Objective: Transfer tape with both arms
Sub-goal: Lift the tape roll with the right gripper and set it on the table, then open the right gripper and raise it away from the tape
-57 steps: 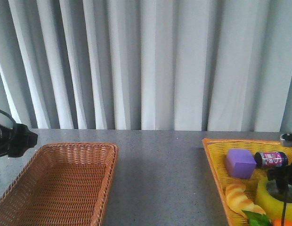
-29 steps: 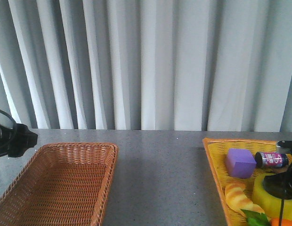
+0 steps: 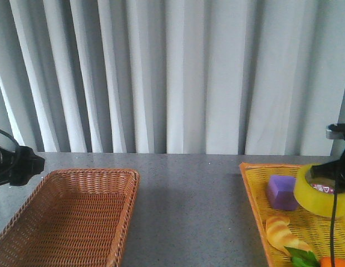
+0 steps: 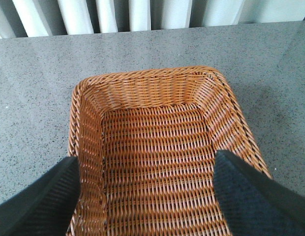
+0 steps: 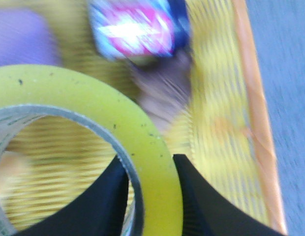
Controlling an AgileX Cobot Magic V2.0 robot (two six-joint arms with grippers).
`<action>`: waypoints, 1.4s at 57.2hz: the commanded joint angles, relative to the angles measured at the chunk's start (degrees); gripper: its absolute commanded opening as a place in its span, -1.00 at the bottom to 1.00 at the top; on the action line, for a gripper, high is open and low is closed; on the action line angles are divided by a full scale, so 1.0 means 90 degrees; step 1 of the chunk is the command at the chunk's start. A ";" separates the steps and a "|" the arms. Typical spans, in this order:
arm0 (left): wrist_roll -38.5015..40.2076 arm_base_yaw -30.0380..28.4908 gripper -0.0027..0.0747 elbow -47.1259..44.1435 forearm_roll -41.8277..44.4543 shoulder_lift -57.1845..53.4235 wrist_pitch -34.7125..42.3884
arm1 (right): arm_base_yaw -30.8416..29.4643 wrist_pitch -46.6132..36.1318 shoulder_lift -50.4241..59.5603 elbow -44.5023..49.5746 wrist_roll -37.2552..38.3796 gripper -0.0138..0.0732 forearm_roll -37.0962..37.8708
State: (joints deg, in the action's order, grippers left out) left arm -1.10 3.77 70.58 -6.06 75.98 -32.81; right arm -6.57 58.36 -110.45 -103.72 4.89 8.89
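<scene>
The tape has come up out of the yellow tray on the right of the desk. A second ago it lay low in the tray near the croissant toy; now it hangs clear above the tray floor, level with the purple block and partly in front of the small bottle behind it.

The right gripper is clamped on the roll's wall, one finger inside the core and one outside, as the right wrist view shows. That view is blurred, which suggests the arm is in motion.

The left gripper is spread wide and holds nothing; it sits over the brown wicker basket, unchanged in the front view.

Assessment: pickup is achieved. The hand-over to the left arm is not yet begun; the two grippers are well apart.
</scene>
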 commanded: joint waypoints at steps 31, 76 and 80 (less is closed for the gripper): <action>0.0009 0.0047 0.45 0.0229 -0.0082 -0.0163 0.0288 | 0.2721 -0.0178 -0.0427 -0.0938 -0.0693 -0.66 -0.0843; -0.0081 0.0181 0.45 0.0229 -0.0087 -0.0163 0.0212 | 0.2925 0.0047 -0.0800 -0.0977 -0.0622 0.66 -0.0673; -0.0329 0.0348 0.45 0.0229 -0.0087 -0.0163 0.0315 | 0.2919 -0.0078 -0.0526 -0.0977 -0.0617 0.64 -0.0521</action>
State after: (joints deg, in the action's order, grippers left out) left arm -1.77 4.87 70.58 -6.07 75.98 -34.32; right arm 20.02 60.99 -122.41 -110.77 -0.74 2.05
